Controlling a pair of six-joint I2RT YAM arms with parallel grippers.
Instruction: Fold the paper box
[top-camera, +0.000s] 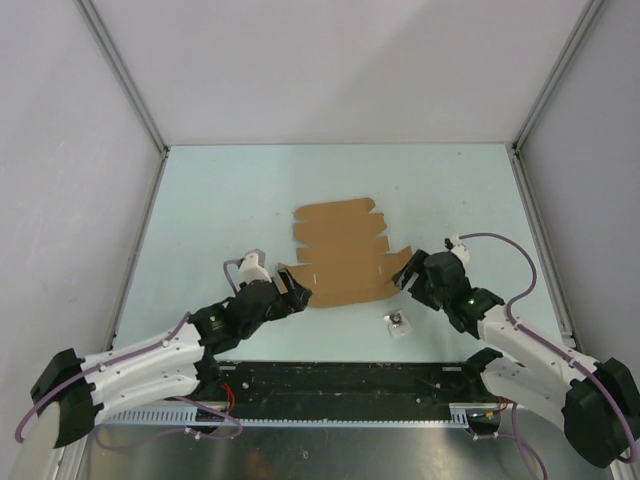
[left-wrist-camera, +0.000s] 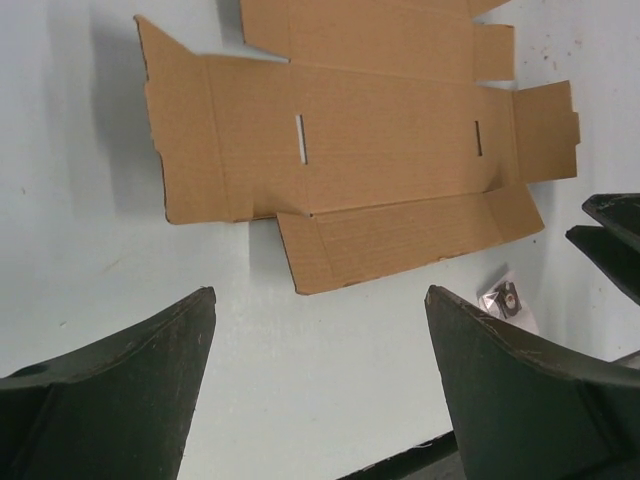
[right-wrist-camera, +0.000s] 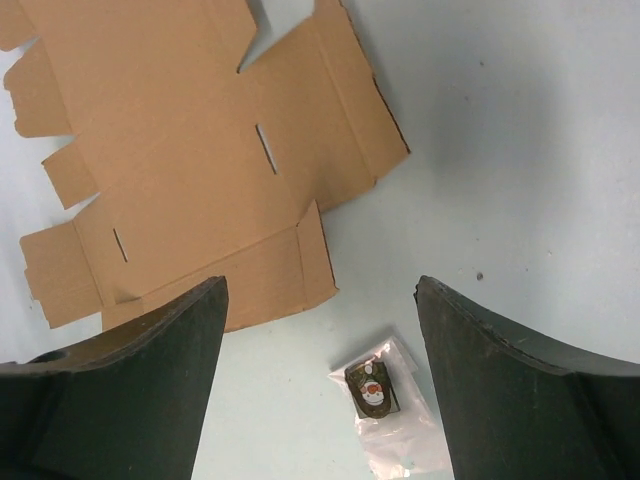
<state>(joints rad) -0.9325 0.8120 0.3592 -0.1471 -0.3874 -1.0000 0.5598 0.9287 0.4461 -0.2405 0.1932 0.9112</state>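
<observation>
box: flat brown sheet, flaps spread, two slots
left end effector: released, 8 o'clock of box
right end effector: released, 4 o'clock

Between left claw and right claw lies the paper box, seemingly touching neither.

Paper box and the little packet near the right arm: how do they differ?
The paper box is brown cardboard; the packet is clear plastic around a small dark item. The paper box is far larger than the packet. Both lie flat on the table.
</observation>
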